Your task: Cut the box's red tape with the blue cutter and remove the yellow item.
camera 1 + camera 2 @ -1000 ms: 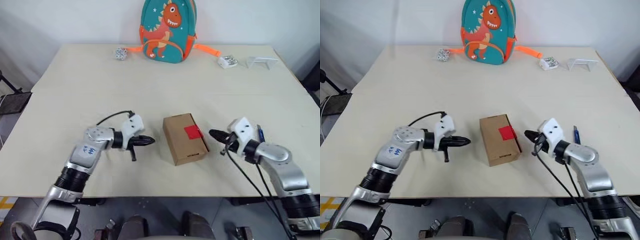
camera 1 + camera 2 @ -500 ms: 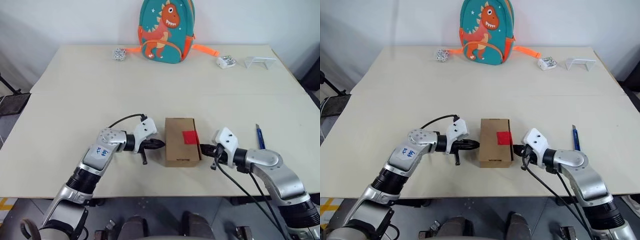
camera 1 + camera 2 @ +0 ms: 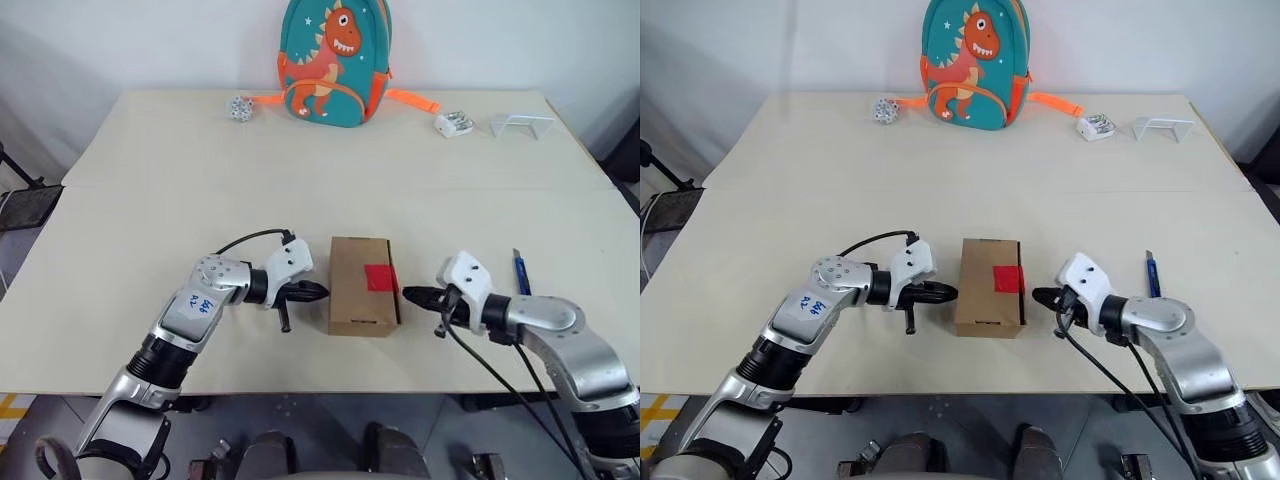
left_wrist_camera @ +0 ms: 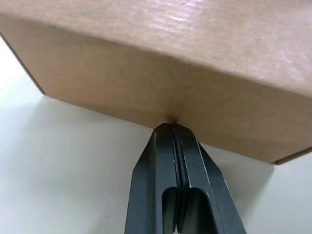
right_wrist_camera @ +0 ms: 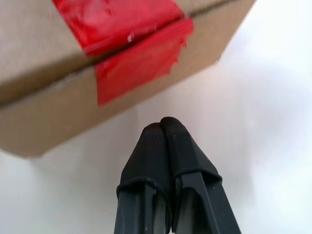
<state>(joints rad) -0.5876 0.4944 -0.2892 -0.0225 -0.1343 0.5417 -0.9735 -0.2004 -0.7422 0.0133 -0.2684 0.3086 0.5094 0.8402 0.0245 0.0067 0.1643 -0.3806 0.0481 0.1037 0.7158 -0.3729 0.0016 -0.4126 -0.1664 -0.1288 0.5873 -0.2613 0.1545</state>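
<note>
The box (image 3: 363, 285) lies flat on the worktop (image 3: 150, 200), between my two end effectors. My left end effector (image 3: 318, 291) sits at the box's nine o'clock, its two black fingers (image 4: 173, 165) pressed together with nothing between them — the tips touch the carton's brown side wall, as the left wrist view shows. My right end effector (image 3: 410, 294) sits at the box's three o'clock, also clenched and empty; its fingertips (image 5: 163, 134) stop just short of the carton, with a strip of bare worktop between them and the wall.

The red tape (image 3: 381, 277) is a bright square on the top face, toward the three o'clock edge. In the right wrist view it folds over that edge and runs a little way down the side facing my right fingers, and it looks whole.

The blue cutter (image 3: 520, 272) lies on the worktop beyond my right wrist, farther out at three o'clock from the box, well apart from it and untouched — its length runs roughly along the twelve-to-six line.

At the far edge, at twelve o'clock, a teal dinosaur backpack (image 3: 335, 62) stands upright. A small grey ball (image 3: 238, 107) rests at its nine o'clock side, and a small white object (image 3: 453, 123) and a clear stand (image 3: 521, 124) lie at its three o'clock side.
</note>
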